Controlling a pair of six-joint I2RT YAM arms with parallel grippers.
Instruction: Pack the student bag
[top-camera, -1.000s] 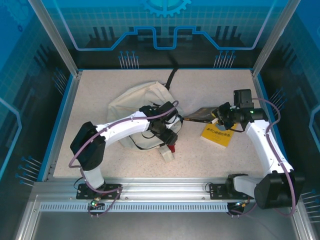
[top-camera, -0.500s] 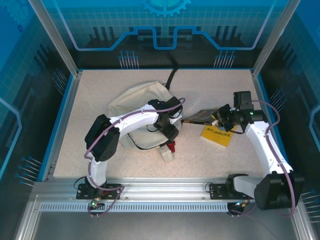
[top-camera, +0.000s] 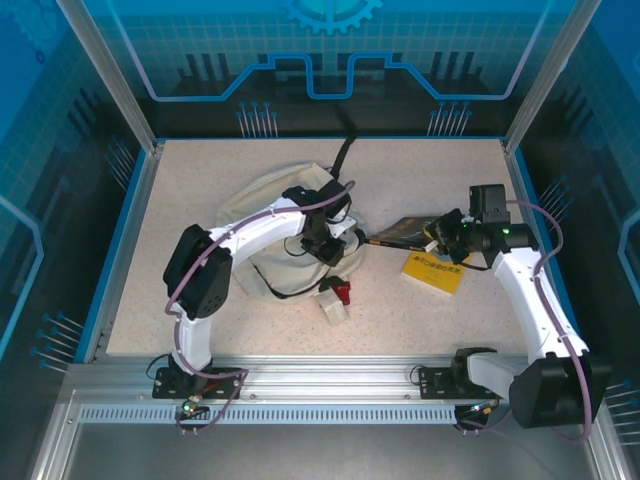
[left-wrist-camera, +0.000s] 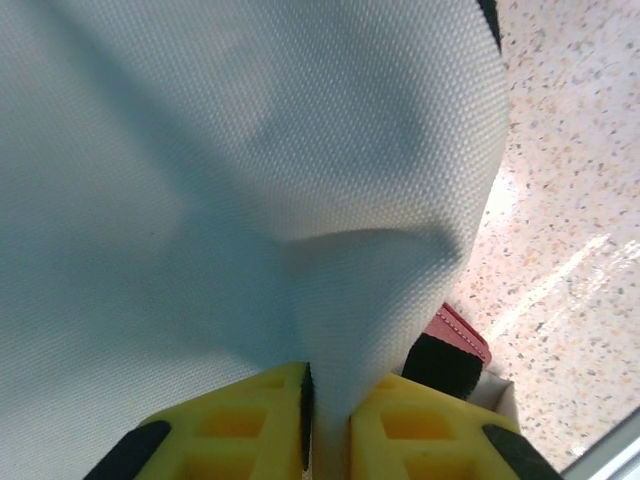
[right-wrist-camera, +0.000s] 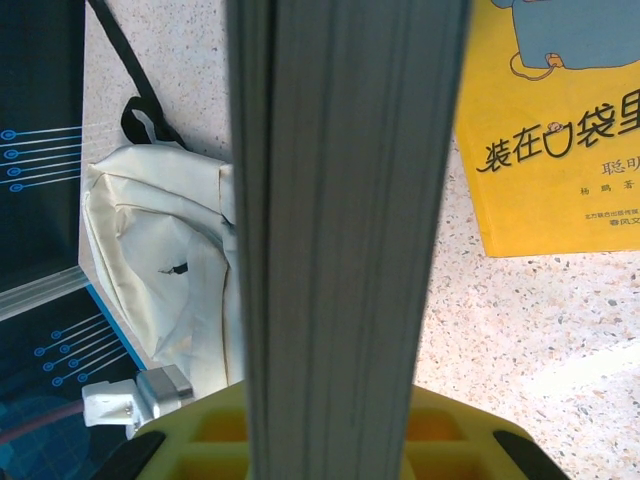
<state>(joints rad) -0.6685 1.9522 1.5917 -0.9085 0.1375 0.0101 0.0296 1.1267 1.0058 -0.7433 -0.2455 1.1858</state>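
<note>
Left end effector (left-wrist-camera: 325, 392): clenched on a pinched-up fold of cream fabric, the yellow fingers (left-wrist-camera: 245, 415) pressed together with the cloth rising between them. It sits at the right-hand edge of the student bag (top-camera: 268, 190), and the left arm reaches across the bag's body. Right end effector (right-wrist-camera: 340, 405): clamped on a dark-covered book (top-camera: 398, 232), gripped by its edge so that the page block (right-wrist-camera: 340, 200) runs straight out from the fingers. Student bag: slumped on the tabletop (top-camera: 190, 170) left of centre, with one black strap trailing toward the far edge. Governing relation: the bag lies to the left of the held book. The book's long axis points at the pinched edge, and its far end is just beside the left end effector. The left arm is on the bag and the right arm is nearer the load. Judged step: the bag's mouth is being held up for the book to slide in leftward. Whether the mouth is actually open cannot be told. Other items: a yellow book (top-camera: 437, 272) flat below the right end effector, and a small white block (top-camera: 333, 309) with a red piece (top-camera: 344, 293) near the bag's front.
</note>
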